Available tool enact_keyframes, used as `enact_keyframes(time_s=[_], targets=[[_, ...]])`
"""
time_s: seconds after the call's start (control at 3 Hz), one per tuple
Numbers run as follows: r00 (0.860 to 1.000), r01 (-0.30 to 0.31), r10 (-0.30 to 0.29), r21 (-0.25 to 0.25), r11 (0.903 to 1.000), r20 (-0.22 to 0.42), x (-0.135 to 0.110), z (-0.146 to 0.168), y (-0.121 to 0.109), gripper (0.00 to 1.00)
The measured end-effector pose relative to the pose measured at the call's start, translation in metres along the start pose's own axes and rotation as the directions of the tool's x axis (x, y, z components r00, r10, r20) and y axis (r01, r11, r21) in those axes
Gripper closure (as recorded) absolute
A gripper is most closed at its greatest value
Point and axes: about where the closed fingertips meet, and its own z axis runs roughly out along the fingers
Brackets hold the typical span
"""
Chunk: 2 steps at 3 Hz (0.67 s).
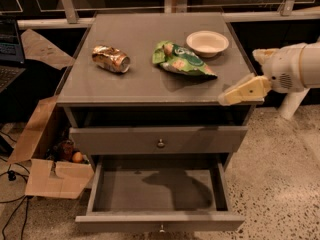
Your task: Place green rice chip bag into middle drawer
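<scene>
Grey cabinet [140, 84] fills the middle of the room; terrazzo floor around it. Middle drawer [117, 191] pulled fully out at the bottom, grey floor bare except for a shadow; small round knob [161, 228] on its front panel. Above it a second drawer [200, 140], closed, front panel only. Open cardboard box [52, 179] on the floor against the cabinet's left side. White robot arm [295, 66] reaches in from the right; gripper [235, 95] hangs at the cabinet's front right corner, level with the top edge, holding nothing; fully open. Green rice chip bag [182, 61] lies flat on the cabinet top, right of centre, well apart from the gripper; white bowl [207, 42] just behind it; dented gold can [111, 59] on its side to the left.
</scene>
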Motion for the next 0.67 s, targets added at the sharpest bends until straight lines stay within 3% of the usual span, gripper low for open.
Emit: enact_keyframes(time_s=[0.33, 0.67], targets=[[0.999, -0.036, 0.035, 0.036, 0.9987, 0.029, 0.002, 0.028, -0.015, 0.00], [0.998, -0.032, 0.029, 0.054, 0.9980, 0.053, -0.005, 0.054, -0.028, 0.00]])
